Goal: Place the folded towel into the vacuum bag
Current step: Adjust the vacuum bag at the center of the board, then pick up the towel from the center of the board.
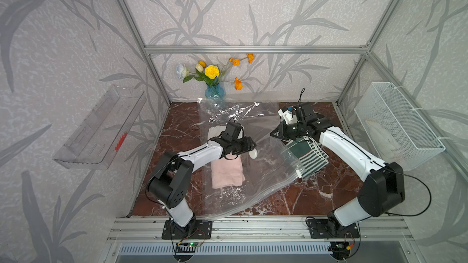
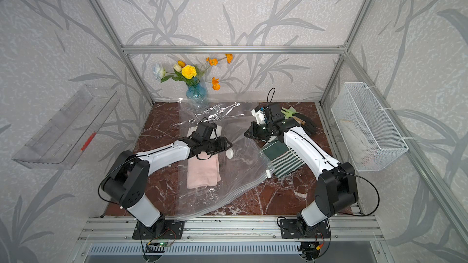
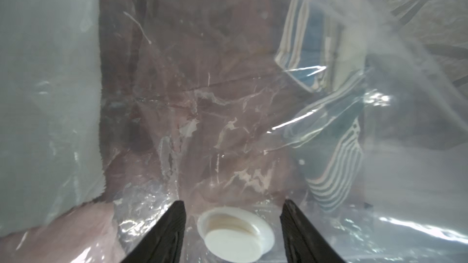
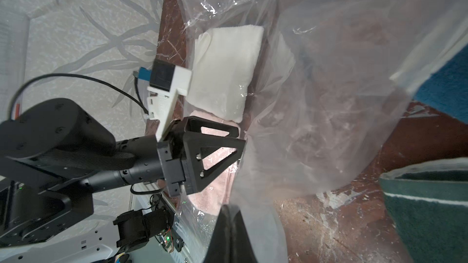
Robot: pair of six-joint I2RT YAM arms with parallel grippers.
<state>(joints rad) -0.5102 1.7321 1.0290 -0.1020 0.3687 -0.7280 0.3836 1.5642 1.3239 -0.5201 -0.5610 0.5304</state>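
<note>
Left wrist view: left gripper (image 3: 234, 203) jaws apart, straddling the white valve cap (image 3: 235, 234) on the bag (image 3: 228, 97), not pinching it. Right gripper (image 4: 229, 211) jaws together, clamped on bag film, holding it raised. Pink towel (image 1: 226, 173) and white towel (image 4: 225, 72) lie inside the bag. Green striped towel (image 1: 310, 158) sits at the bag's open edge by the slider clip (image 1: 299, 173), partly under film; inside or not, can't tell.

Pale walls (image 1: 253, 8) papered with grey leaves stand behind aluminium bars (image 1: 253, 49). The counter (image 1: 316, 193) is red-brown marble, veined white. A blue glass vase (image 1: 214, 91) of flowers (image 1: 212, 71) stands at its far edge. A clear plastic shelf (image 1: 98, 132) hangs beyond its left edge, and a white wire basket (image 1: 397, 127) beyond its right.
</note>
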